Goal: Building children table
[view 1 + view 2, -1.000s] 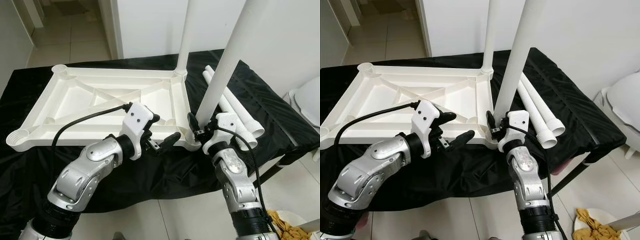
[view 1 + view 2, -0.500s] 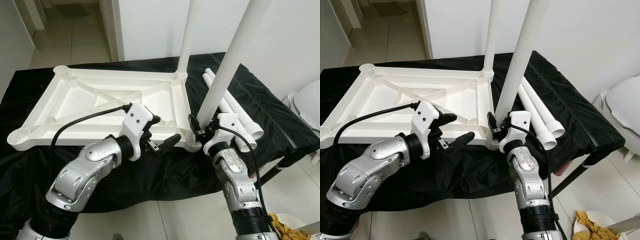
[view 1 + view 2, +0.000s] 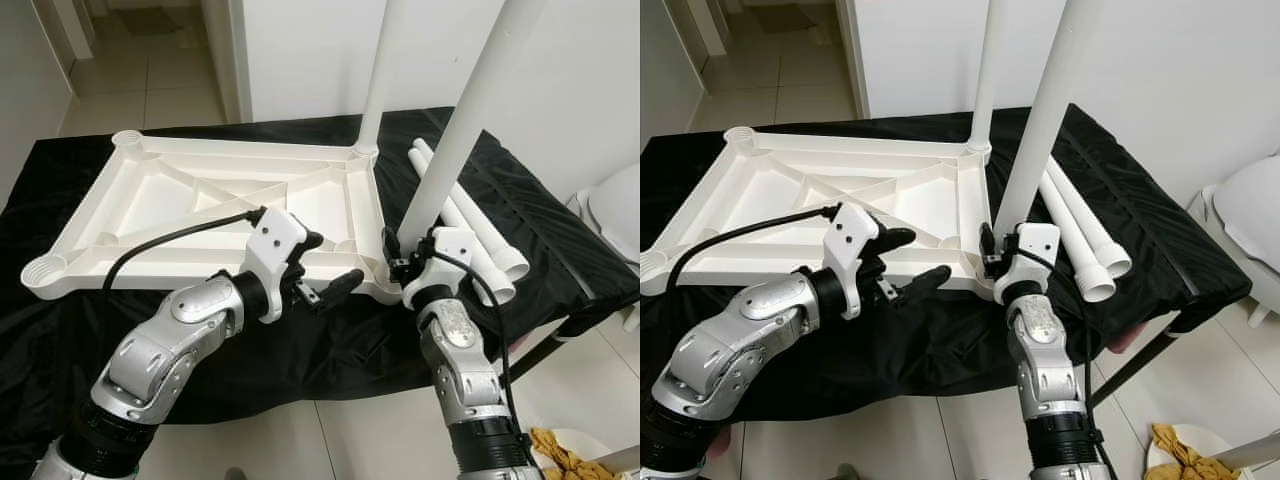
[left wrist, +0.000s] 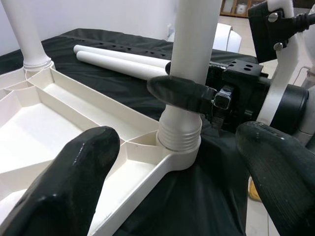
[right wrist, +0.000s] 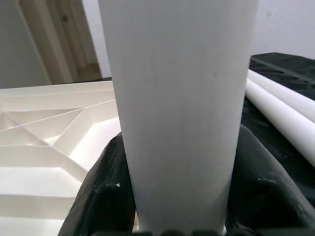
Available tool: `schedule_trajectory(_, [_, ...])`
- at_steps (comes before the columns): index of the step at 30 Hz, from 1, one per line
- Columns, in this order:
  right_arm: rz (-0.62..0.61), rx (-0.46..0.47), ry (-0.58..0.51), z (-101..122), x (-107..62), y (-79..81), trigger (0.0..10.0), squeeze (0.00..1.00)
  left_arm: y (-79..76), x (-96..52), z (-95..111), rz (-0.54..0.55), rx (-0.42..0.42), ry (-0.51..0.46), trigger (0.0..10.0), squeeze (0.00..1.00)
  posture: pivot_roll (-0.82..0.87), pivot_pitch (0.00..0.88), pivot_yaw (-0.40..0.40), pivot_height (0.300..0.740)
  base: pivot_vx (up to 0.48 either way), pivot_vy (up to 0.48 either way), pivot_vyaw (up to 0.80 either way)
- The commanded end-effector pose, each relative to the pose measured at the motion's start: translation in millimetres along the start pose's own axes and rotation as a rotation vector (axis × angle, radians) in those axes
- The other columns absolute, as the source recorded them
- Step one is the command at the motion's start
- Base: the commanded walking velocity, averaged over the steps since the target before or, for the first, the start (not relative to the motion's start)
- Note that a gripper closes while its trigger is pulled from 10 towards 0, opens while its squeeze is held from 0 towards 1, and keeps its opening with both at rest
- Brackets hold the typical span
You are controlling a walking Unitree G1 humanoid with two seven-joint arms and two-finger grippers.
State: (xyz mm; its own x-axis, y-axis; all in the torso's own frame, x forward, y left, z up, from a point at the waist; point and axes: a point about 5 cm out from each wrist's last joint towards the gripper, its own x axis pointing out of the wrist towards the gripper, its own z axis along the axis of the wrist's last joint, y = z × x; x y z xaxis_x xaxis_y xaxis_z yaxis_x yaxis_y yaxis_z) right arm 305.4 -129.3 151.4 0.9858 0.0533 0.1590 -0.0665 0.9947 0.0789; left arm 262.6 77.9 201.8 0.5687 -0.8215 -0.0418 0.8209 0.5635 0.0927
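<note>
An upturned white plastic tabletop (image 3: 150,195) lies on a black-covered table. One white leg (image 3: 378,70) stands upright in its far right corner. A second leg (image 3: 455,140) stands slightly tilted at the near right corner. My right gripper (image 3: 400,262) is shut on it just above its threaded end (image 4: 179,135), which sits on the corner socket. In the right wrist view, black fingers (image 5: 106,187) hug that leg (image 5: 179,98). My left gripper (image 3: 335,262) is open by the tabletop's front edge, left of that corner, holding nothing. Two loose legs (image 3: 470,225) lie on the cloth to the right.
The black cloth (image 3: 540,250) drops off the table's right and front edges. A white rounded object (image 3: 615,205) stands on the floor at the right. Yellow cloth (image 3: 570,450) lies on a round white base on the tiles by my right side. A doorway opens at the back left.
The whole picture has shifted a little, so the camera moved. The right gripper still holds the leg at the corner socket, and the left gripper stays open in place.
</note>
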Motion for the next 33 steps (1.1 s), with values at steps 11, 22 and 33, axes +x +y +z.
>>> schedule_trajectory(11, [-0.187, 0.053, 0.007, -2.0, 2.4, 13.7, 10.0, 0.0, -9.5, 0.3, 4.2, -0.115, 0.007, -0.009, 10.0, 0.0, -0.03, 0.076, 0.016, 0.74, 0.0, 0.0, 0.0])
schedule_trajectory(22, [-0.125, 0.053, 0.001, -0.9, 17.0, 31.0, 10.0, 0.0, -10.3, 0.7, 7.2, -0.103, -0.007, -0.025, 10.0, 0.0, -0.03, 0.088, 0.005, 0.74, 0.0, 0.0, 0.0])
schedule_trajectory(33, [-0.132, 0.07, 0.012, -3.8, 18.3, 37.2, 10.0, 0.0, -10.3, 0.1, 7.2, -0.097, -0.011, -0.025, 10.0, 0.0, -0.02, 0.09, 0.002, 0.74, 0.0, 0.0, 0.0])
